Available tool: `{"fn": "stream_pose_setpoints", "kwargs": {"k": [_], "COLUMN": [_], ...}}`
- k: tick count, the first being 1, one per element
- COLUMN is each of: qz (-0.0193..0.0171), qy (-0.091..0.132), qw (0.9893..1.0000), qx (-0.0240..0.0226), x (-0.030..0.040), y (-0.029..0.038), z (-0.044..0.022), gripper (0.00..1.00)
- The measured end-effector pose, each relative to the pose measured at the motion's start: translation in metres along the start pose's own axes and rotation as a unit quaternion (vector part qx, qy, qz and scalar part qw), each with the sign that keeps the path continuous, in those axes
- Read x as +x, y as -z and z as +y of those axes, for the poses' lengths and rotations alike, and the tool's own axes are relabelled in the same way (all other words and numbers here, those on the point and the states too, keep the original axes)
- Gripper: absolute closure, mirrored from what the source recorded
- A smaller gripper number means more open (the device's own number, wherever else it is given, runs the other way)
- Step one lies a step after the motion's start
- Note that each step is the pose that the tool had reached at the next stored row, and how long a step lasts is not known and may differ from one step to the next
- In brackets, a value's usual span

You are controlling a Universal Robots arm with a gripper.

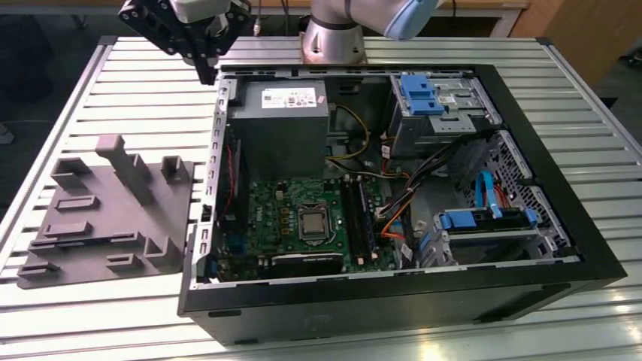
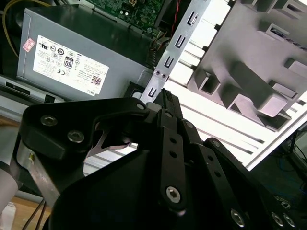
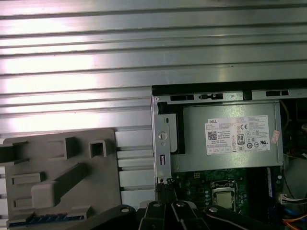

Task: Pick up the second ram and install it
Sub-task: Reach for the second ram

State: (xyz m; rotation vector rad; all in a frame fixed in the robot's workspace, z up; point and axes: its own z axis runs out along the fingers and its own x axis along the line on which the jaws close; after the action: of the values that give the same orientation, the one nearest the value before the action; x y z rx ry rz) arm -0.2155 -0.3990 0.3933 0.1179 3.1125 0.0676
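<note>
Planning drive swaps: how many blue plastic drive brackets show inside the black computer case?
2. One blue plastic drive bracket sits near the exterior view's top, the other lower, toward its right. More may be hidden.

Motherboard (image 1: pixel 276 210) lies open from above — power supply (image 1: pixel 279 131), cables (image 1: pixel 393 214) flank it.

Slatted table (image 1: pixel 120 68) — grey moulded tray (image 1: pixel 105 214); open computer case (image 1: pixel 401 297) beside it.

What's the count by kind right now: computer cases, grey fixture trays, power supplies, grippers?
Computer case: 1
Grey fixture tray: 1
Power supply: 1
Gripper: 1
Total: 4
</note>
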Motion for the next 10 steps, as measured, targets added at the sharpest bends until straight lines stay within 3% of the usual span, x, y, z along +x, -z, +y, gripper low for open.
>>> {"fn": "stream_pose_setpoints", "kwargs": {"k": [10], "qz": [0.0000], "qy": [0.000], "qw": [1.0000], "qx": [0.0000], "x": [0.0068], "y": [0.0001], "z": [-0.0005], "gripper": [0.89]}}
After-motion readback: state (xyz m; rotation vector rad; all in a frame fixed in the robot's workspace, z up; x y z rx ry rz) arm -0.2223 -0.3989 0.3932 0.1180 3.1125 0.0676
